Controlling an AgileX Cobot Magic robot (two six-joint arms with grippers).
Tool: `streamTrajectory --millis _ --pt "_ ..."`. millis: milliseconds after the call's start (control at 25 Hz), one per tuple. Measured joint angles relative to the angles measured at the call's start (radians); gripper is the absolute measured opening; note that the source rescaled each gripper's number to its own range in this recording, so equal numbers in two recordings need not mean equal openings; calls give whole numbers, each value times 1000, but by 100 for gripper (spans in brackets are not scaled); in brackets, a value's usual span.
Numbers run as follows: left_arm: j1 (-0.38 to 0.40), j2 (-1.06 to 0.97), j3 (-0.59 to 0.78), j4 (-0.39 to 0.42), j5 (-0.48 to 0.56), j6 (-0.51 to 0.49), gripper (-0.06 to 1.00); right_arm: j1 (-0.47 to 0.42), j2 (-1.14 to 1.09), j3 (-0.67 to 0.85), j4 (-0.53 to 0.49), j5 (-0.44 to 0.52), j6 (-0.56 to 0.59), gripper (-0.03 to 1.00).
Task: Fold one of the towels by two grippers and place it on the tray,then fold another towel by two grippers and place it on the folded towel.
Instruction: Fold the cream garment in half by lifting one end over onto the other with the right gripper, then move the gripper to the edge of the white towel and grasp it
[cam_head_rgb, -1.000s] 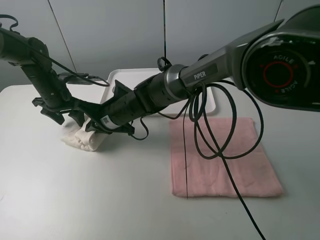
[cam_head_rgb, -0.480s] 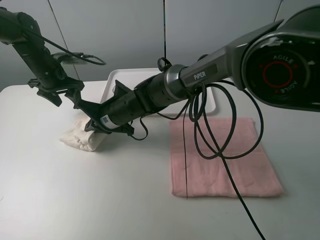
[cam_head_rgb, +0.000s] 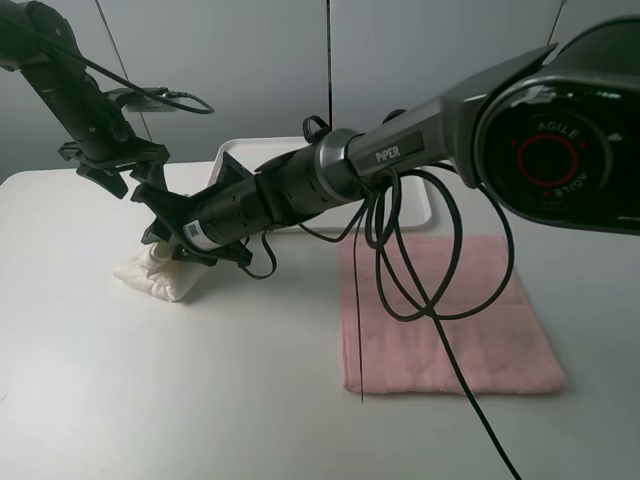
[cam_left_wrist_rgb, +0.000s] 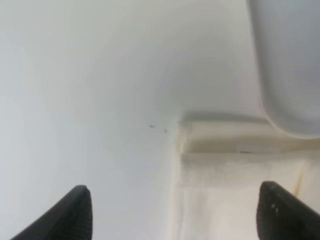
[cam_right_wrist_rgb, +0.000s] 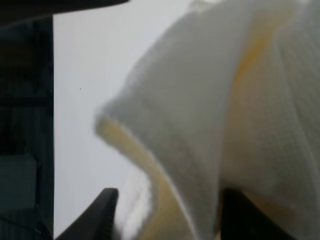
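Risk: the cream towel (cam_head_rgb: 150, 278) lies as a loose bundle on the bench (cam_head_rgb: 200, 400), short of the tray (cam_head_rgb: 232, 152). We judge its layers could fall open if only one claw lifts it.

The right claw (cam_right_wrist_rgb: 175, 212) straddles the cloth. We cannot tell whether it pinches. The left claw (cam_left_wrist_rgb: 180, 212) hangs spread above, holding nothing.

What shows of the tray is bare. The pink towel (cam_head_rgb: 450, 320) lies flat, well apart.

My white worktop (cam_head_rgb: 200, 400) lay matte under soft, even light, with only faint shadows on it. Beyond its far edge stood a pale grey wall (cam_head_rgb: 250, 70) of flat panels, crossed by thin dark lines.
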Motion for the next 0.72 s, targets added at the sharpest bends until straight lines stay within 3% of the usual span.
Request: streamTrajectory --millis 240,440,560,640,720 --pt "0 0 0 -4 1 26 86 46 2 -92 8 -65 -67 52" --pt "11 0 -56 -13 29 32 86 57 4 -94 -9 -75 -73 70" --pt "27 0 -118 -27 56 32 86 57 4 -94 -34 -75 -71 73" --pt "36 0 -138 -32 70 32 86 47 2 -94 -104 -66 -28 73" --pt "42 0 -139 -31 84 32 86 19 -2 -94 -219 -28 96 73"
